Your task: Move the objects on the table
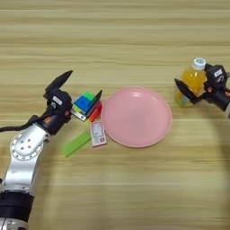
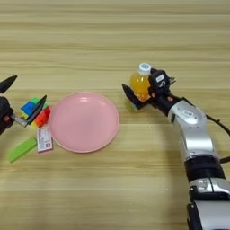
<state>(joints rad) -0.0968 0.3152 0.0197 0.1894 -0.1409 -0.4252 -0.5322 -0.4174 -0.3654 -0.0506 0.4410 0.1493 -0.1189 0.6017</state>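
Note:
The multicoloured puzzle cube [image 1: 84, 102] lies on the table [image 1: 115, 40], just left of the large pink plate [image 1: 136, 117]. My left gripper [image 1: 84, 83] is open over the cube: one finger points up and away, the other rests across the cube's right side. At the right, the orange-juice bottle [image 2: 139, 83] with its white cap stands upright beside the plate. My right gripper [image 2: 140, 88] reaches in from the right and is open around it. Its near finger crosses the bottle's lower front, while the far finger is hidden behind the bottle.
A green bar [image 1: 76, 143] and a small white-and-red card [image 1: 98, 134] lie in front of the cube, against the plate's left rim. Something red [image 1: 95, 112] pokes out beside the cube. The plate holds nothing.

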